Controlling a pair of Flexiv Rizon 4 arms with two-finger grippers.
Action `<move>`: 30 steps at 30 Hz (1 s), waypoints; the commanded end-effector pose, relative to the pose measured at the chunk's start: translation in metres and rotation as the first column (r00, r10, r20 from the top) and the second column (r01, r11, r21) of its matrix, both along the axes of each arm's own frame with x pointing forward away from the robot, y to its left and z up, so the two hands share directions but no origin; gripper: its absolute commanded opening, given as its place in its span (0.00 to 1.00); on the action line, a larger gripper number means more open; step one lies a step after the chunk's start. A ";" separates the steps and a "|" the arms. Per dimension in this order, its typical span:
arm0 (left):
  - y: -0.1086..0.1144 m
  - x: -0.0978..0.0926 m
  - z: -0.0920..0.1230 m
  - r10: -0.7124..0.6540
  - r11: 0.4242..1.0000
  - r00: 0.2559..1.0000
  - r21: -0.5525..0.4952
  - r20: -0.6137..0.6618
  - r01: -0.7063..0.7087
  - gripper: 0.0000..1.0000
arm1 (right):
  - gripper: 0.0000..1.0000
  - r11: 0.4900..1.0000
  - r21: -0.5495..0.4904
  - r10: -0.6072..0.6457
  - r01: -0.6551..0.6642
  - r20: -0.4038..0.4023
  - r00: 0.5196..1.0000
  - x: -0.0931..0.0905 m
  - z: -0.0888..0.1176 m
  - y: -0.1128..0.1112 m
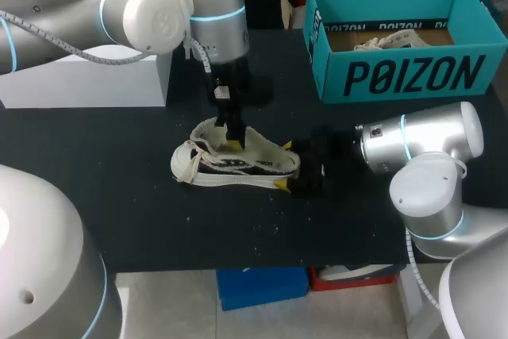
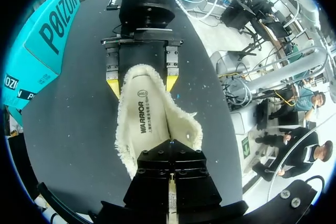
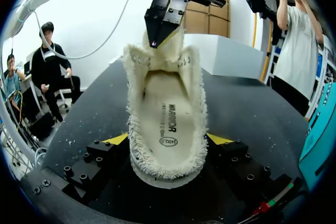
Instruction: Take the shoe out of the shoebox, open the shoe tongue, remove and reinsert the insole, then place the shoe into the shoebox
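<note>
Head view: a cream canvas shoe (image 1: 238, 166) with frayed edges rests near the middle of the black counter (image 1: 119, 188), well apart from the teal cardboard shoebox (image 1: 397, 77) at the far right corner. The right claw (image 1: 286, 166) clamps the shoe's heel from both sides. The left claw (image 1: 232, 142) comes down from above, its fingers pressed together on the shoe tongue (image 3: 173, 45).

Frayed, rough cream cloth shoe (image 1: 238, 163); smooth teal cardboard shoebox (image 1: 413, 77); matt black, speckled table (image 1: 119, 188); glossy silver left arm (image 1: 143, 5).
</note>
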State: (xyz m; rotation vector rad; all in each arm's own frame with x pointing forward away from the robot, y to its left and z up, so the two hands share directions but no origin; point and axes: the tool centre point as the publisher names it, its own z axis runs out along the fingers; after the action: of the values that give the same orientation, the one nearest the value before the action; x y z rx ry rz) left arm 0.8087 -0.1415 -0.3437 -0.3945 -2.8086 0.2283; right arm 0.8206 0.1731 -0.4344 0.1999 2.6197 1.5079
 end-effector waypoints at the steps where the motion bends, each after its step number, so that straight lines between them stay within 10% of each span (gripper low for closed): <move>1: -0.005 0.004 -0.004 -0.005 1.000 1.000 0.007 -0.013 0.005 0.00 | 0.00 1.000 -0.002 -0.001 0.001 0.000 1.000 0.000 -0.002 -0.001; 30: -0.006 0.007 -0.036 0.012 0.999 1.000 0.048 -0.008 -0.012 0.00 | 0.00 1.000 -0.002 -0.001 0.001 0.000 1.000 0.000 -0.002 -0.001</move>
State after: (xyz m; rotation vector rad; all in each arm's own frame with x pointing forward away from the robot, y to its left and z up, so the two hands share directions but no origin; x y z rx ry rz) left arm 0.8108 -0.1451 -0.3705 -0.3659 -2.8150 0.1535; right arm 0.8206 0.1731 -0.4344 0.1999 2.6198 1.5079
